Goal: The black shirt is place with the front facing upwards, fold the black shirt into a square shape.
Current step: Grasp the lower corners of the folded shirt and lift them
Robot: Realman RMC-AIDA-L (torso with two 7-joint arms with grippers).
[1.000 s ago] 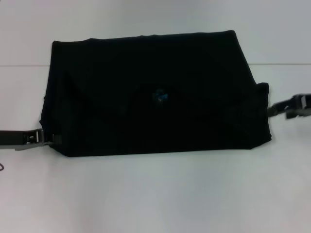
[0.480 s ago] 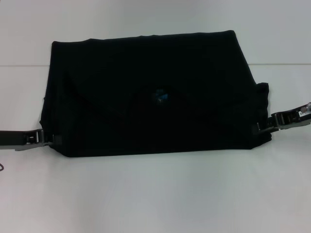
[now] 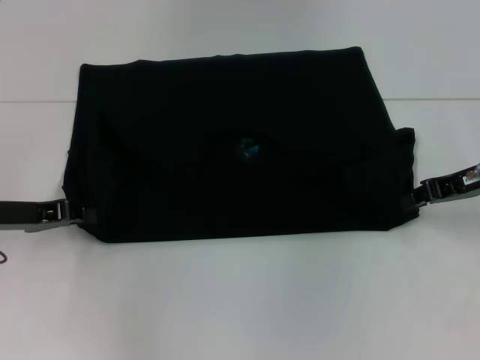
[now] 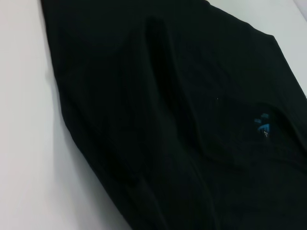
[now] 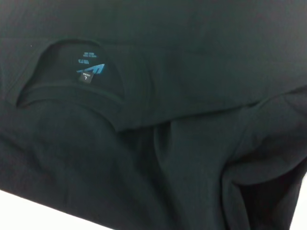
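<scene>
I find the black shirt (image 3: 236, 146) lying as a wide folded rectangle mid-tabletop (image 3: 240, 300), neck label (image 3: 247, 148) upward, so the closing fold to a square is in hand. The left claw (image 3: 75, 216) meets its near-left corner and the right claw (image 3: 417, 196) its near-right corner; I cannot tell either claw's opening. Next, I judge, one side must be gripped and carried across.
</scene>
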